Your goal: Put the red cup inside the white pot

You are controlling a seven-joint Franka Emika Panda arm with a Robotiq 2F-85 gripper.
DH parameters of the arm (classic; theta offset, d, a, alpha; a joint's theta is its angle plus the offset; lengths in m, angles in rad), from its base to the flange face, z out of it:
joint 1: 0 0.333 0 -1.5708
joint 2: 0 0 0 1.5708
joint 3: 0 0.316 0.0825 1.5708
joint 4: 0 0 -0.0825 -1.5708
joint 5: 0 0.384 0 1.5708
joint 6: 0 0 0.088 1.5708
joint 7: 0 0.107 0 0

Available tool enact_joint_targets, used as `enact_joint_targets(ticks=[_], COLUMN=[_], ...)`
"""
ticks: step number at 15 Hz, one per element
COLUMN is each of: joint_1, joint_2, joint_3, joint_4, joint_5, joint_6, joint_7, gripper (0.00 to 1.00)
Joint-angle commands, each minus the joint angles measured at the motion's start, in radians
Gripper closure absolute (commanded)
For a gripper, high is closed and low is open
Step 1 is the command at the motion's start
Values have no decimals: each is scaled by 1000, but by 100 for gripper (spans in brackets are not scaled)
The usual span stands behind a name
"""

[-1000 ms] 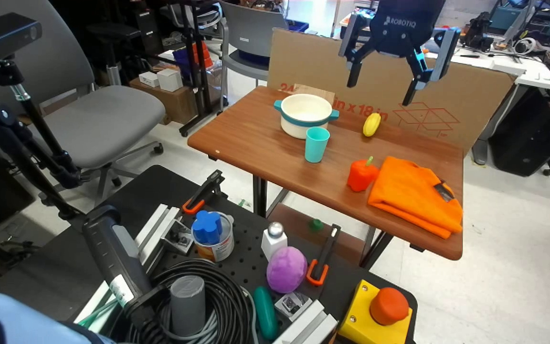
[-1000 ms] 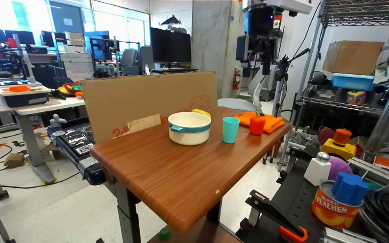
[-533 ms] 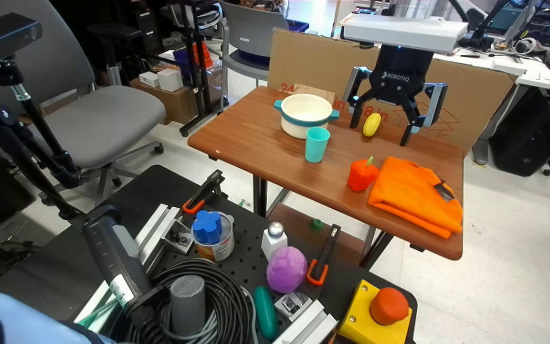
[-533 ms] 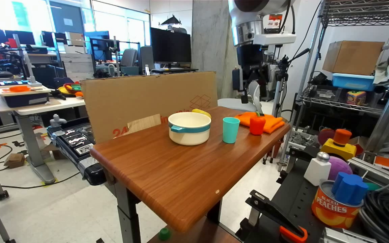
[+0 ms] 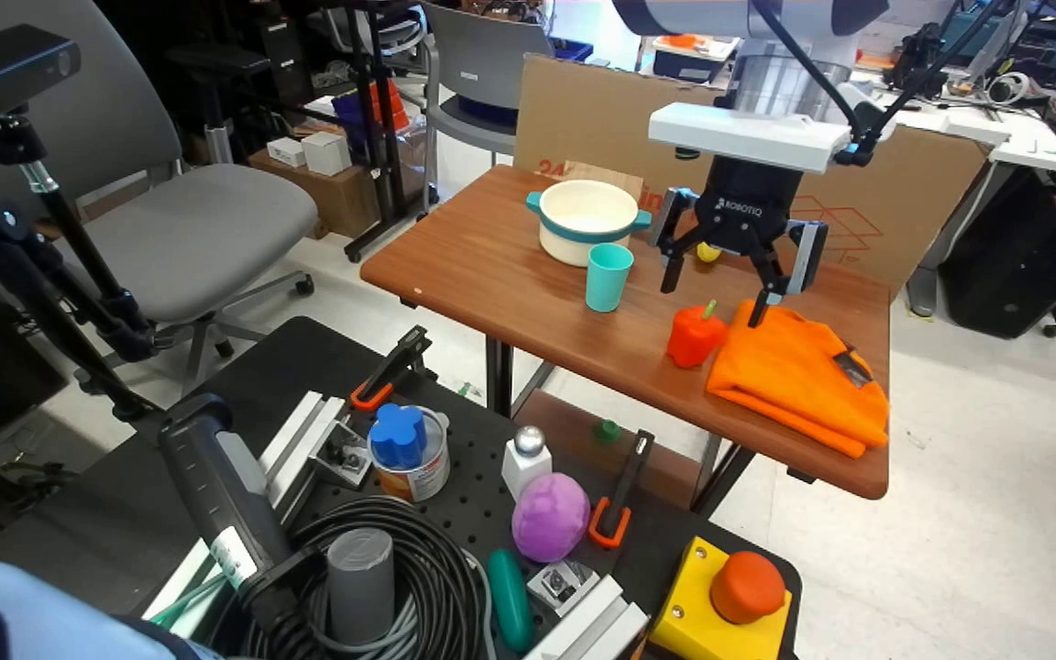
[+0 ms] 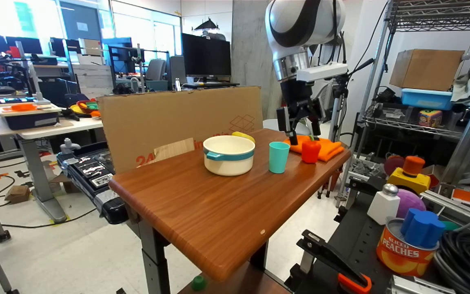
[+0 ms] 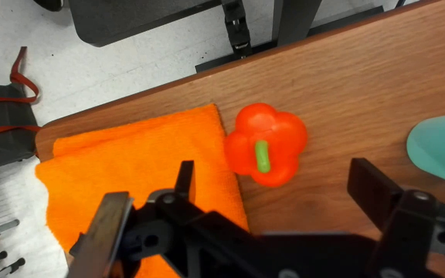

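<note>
No red cup shows in the frames. A red-orange bell pepper (image 5: 696,336) with a green stem stands upright on the table, also in an exterior view (image 6: 310,151) and the wrist view (image 7: 263,144). The white pot (image 5: 583,246), with teal band and handles and a cream inside, stands farther back; it shows in both exterior views (image 6: 229,166) and not in the wrist view. My gripper (image 5: 711,298) is open and empty, above and behind the pepper. In the wrist view (image 7: 273,164) the pepper lies ahead of the gap between the fingertips, untouched as far as I can tell.
A teal cup (image 5: 608,278) stands in front of the pot. A folded orange cloth (image 5: 798,376) lies beside the pepper. A yellow object (image 6: 242,136) sits behind the pot, partly hidden. A cardboard sheet (image 6: 178,118) stands along the table's back edge.
My gripper has come down from high over the back of the table and forward toward the pepper and orange cloth, staying open. The objects on the table have not moved.
</note>
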Motion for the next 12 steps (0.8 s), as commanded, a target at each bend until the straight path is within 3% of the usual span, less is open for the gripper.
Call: enact_joint_targets(ticks=[1,4,5,7,12], joint_1=[19,14,13,11,8], joint_2=[23,30,34,39,32], joint_3=[-12,-12,-12,-11,-8], joint_4=[21,18,20,22,21], joint_5=[-12,0,8,18,41], joint_6=[-35,-17,-21,-28,-43], joint_7=[21,27,36,45,65], gripper=[0,4,26,31,72])
